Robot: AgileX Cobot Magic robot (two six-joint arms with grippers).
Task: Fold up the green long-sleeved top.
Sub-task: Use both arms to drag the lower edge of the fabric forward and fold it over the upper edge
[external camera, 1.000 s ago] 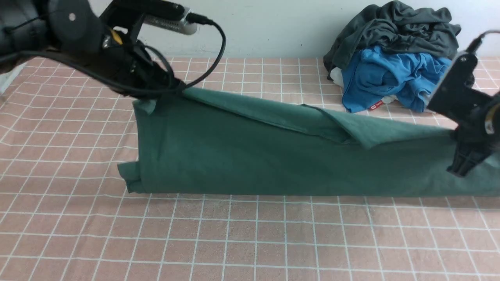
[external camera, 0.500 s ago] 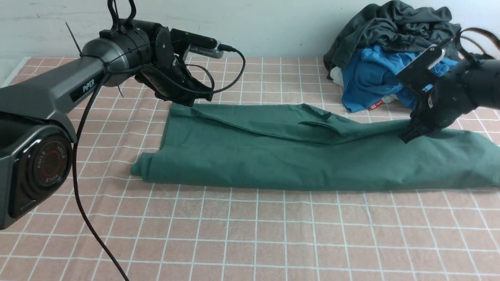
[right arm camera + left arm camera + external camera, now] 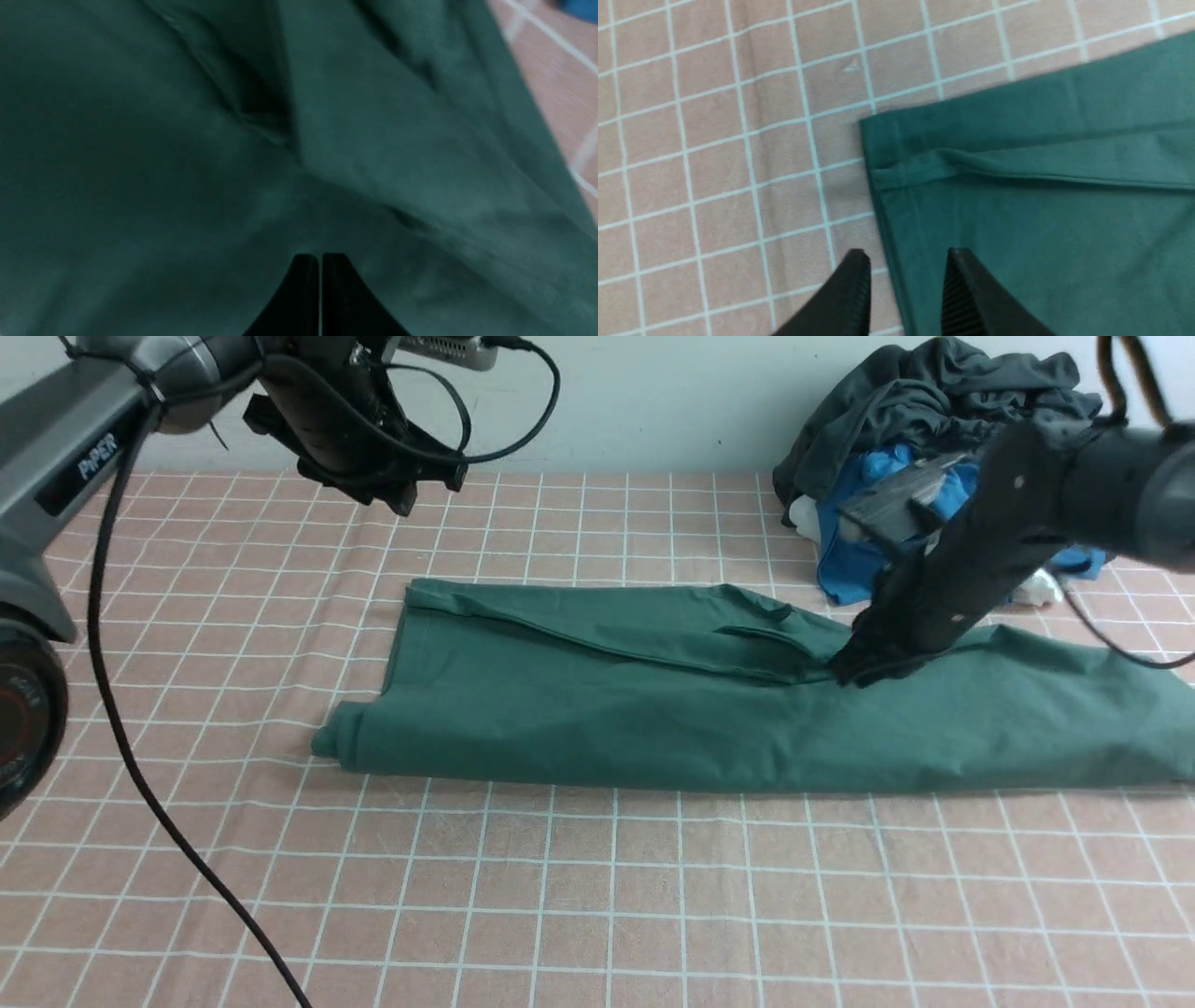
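Observation:
The green long-sleeved top [image 3: 607, 709] lies folded into a long band across the table, running from left of centre off the right edge. My left gripper [image 3: 401, 490] hangs high above the table behind the top's left end. In the left wrist view it [image 3: 906, 254] is open with nothing between its fingers, over the top's [image 3: 1041, 210] left edge. My right gripper [image 3: 845, 674] is shut, its tip in the air above the top right of centre. The right wrist view shows its jaws [image 3: 320, 255] together over the green cloth [image 3: 140, 163], with no cloth visibly pinched.
A dark grey garment [image 3: 943, 401] is piled over a bright blue garment [image 3: 840, 569] at the back right, just behind my right arm. A pink checked cloth [image 3: 597, 896] covers the table. The left arm's black cable [image 3: 140, 775] hangs down at the left.
Both grippers let go of the top, which dropped flat onto the table. The left gripper drew back. The right one moved left along the top and shut.

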